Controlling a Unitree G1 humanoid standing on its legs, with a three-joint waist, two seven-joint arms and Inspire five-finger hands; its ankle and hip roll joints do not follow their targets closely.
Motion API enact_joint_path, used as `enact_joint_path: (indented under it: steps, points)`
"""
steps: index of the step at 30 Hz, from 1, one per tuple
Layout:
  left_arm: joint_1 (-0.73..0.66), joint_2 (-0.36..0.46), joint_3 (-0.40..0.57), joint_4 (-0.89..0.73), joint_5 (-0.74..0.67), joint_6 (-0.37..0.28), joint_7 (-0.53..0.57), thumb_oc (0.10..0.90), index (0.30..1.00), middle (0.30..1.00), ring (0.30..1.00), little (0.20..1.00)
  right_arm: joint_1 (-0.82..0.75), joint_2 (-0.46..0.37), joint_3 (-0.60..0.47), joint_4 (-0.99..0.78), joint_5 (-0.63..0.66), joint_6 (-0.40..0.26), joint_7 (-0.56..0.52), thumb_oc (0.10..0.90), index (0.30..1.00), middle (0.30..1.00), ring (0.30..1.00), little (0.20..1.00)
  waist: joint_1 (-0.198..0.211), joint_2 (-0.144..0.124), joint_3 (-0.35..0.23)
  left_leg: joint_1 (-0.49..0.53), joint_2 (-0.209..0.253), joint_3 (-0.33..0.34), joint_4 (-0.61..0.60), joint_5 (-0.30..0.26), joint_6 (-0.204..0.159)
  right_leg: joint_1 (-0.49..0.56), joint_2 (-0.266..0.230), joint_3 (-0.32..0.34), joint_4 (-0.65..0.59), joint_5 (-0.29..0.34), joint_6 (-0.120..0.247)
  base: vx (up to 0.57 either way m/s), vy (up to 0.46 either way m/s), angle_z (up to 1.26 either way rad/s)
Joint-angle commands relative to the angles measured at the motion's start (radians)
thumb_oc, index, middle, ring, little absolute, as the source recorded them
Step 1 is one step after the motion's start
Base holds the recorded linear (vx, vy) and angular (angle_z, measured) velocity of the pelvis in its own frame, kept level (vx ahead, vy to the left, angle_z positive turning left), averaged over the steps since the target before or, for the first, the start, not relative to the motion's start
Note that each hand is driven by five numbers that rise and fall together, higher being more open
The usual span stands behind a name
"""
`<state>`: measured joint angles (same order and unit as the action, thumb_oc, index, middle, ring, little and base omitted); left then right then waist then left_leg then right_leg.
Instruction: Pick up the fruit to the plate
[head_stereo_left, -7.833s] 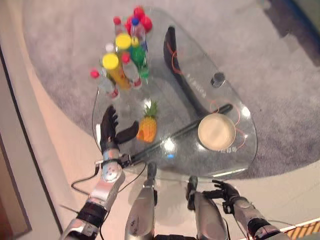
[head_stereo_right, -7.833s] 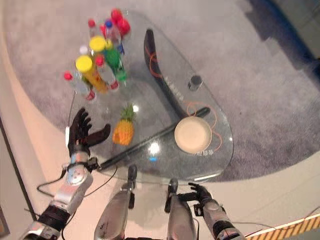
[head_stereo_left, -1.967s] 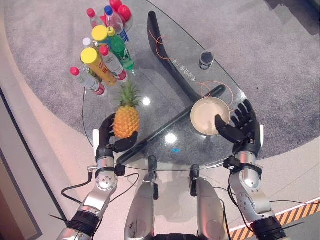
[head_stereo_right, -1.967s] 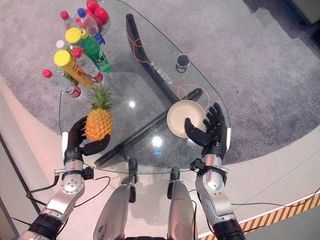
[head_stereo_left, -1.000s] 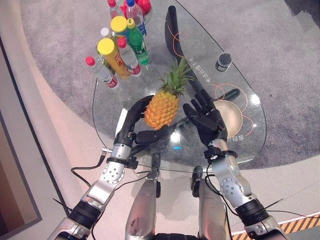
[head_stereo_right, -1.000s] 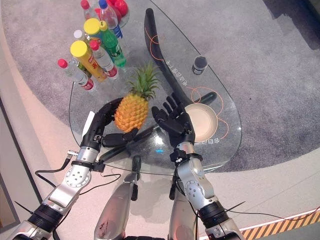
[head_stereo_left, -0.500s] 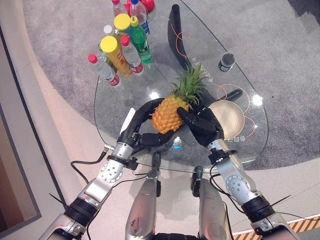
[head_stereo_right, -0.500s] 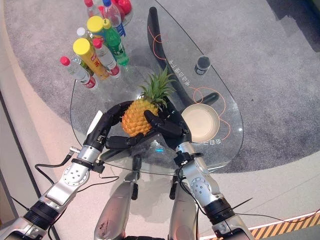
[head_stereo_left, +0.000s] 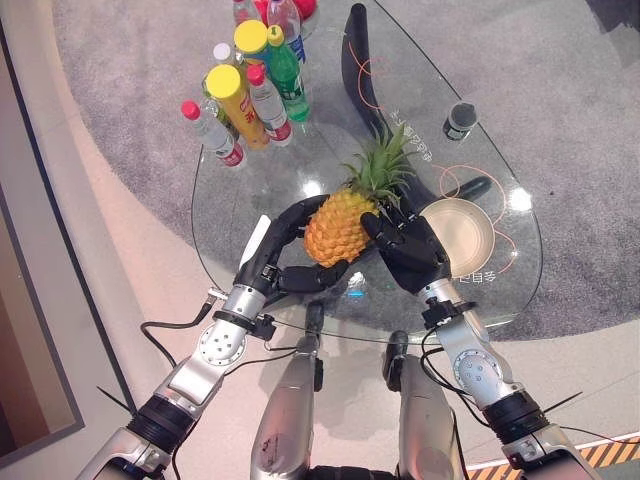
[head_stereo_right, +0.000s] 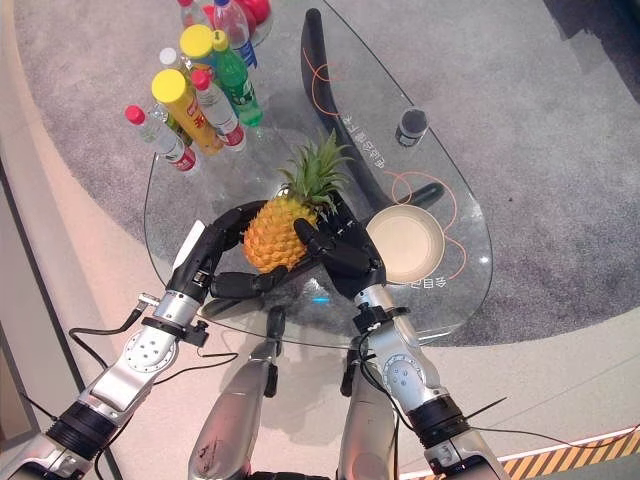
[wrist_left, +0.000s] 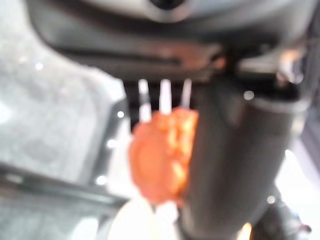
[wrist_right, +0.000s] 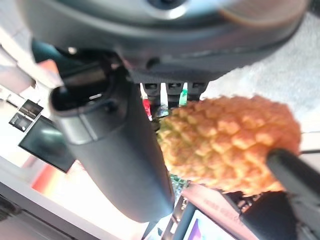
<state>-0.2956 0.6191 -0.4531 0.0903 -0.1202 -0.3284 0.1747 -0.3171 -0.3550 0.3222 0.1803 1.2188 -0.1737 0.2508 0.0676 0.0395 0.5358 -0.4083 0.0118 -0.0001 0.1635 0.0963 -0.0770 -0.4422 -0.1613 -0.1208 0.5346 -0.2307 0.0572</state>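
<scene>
The pineapple (head_stereo_left: 338, 226) hangs over the glass table (head_stereo_left: 250, 180), just beside the plate (head_stereo_left: 459, 237), held by one hand: left hand (head_stereo_left: 283, 255) curls under it, right hand (head_stereo_left: 408, 250) sits open at its far flank. It looks bulky, rigid and bumpy; gripping the body seems safer than the leafy crown.

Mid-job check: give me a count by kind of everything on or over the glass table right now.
Orange pineapple: 1, gripped by left hand
Round beige plate: 1
Small dark cylindrical cup: 1
Plastic bottles: 4 in full view; more cut off at the far edge
Yellow-lidded canisters: 2
Total: 9, plus the cut-off ones
</scene>
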Motion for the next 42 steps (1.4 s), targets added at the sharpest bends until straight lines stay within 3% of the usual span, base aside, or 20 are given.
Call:
enact_joint_path:
  steps: [1,12,17,29,30,31,42]
  points:
    - [-0.093,0.03,-0.013,-0.16,0.049,-0.088,-0.062,0.1,0.3,0.3,0.3,0.2,-0.145,0.03,0.0,-0.102,0.032,-0.045,0.143,0.8,0.9,0.9,0.9,0.9,-0.02,-0.039,-0.016,-0.004,-0.087,0.029,0.23,-0.162,0.062,0.092,0.005,-0.039,-0.283,0.262,0.014,0.0,0.0,0.0]
    - [-0.161,0.115,-0.113,-0.128,0.014,-0.056,-0.18,0.1,0.3,0.3,0.3,0.2,-0.173,-0.016,0.01,-0.024,0.136,-0.076,0.163,0.8,0.9,0.9,0.9,0.9,-0.032,-0.03,-0.016,-0.01,-0.085,0.042,0.242,-0.168,0.062,0.081,-0.002,-0.03,-0.279,0.269,0.019,0.01,0.015,-0.01]
    - [-0.171,0.121,-0.129,-0.102,0.0,-0.05,-0.165,0.1,0.3,0.3,0.3,0.2,-0.176,-0.01,-0.002,0.012,0.186,-0.117,0.186,0.8,0.9,0.9,0.9,0.9,-0.033,-0.026,-0.016,-0.014,-0.088,0.043,0.24,-0.171,0.066,0.072,-0.005,-0.025,-0.277,0.27,0.025,0.0,0.005,-0.02]
    - [-0.173,0.112,-0.138,-0.078,0.016,-0.04,-0.149,0.1,0.3,0.3,0.3,0.2,-0.185,-0.006,-0.014,0.027,0.186,-0.138,0.165,0.8,0.9,0.9,0.9,0.9,-0.036,-0.022,-0.016,-0.022,-0.09,0.047,0.232,-0.169,0.067,0.056,-0.005,-0.018,-0.279,0.275,0.029,0.0,0.0,0.0]
    - [-0.171,0.111,-0.137,-0.077,0.016,-0.041,-0.148,0.1,0.3,0.3,0.3,0.2,-0.183,-0.005,-0.015,0.026,0.185,-0.142,0.164,0.613,0.74,0.74,0.74,0.713,-0.036,-0.022,-0.016,-0.023,-0.091,0.047,0.232,-0.169,0.067,0.055,-0.005,-0.018,-0.279,0.275,0.029,0.0,0.0,0.0]
    - [-0.166,0.106,-0.136,-0.075,0.019,-0.04,-0.145,0.1,0.3,0.3,0.3,0.2,-0.181,-0.001,-0.019,0.025,0.192,-0.147,0.172,0.1,0.3,0.3,0.3,0.2,-0.036,-0.022,-0.016,-0.024,-0.092,0.046,0.231,-0.169,0.068,0.054,-0.006,-0.019,-0.279,0.276,0.029,0.0,0.0,0.0]
    - [-0.154,0.082,-0.123,-0.061,0.027,-0.038,-0.129,0.1,0.3,0.3,0.3,0.2,-0.179,0.022,-0.029,0.009,0.181,-0.191,0.183,0.1,0.3,0.3,0.3,0.2,-0.035,-0.021,-0.016,-0.028,-0.094,0.045,0.231,-0.17,0.07,0.044,-0.004,-0.02,-0.275,0.276,0.029,0.0,0.0,0.0]
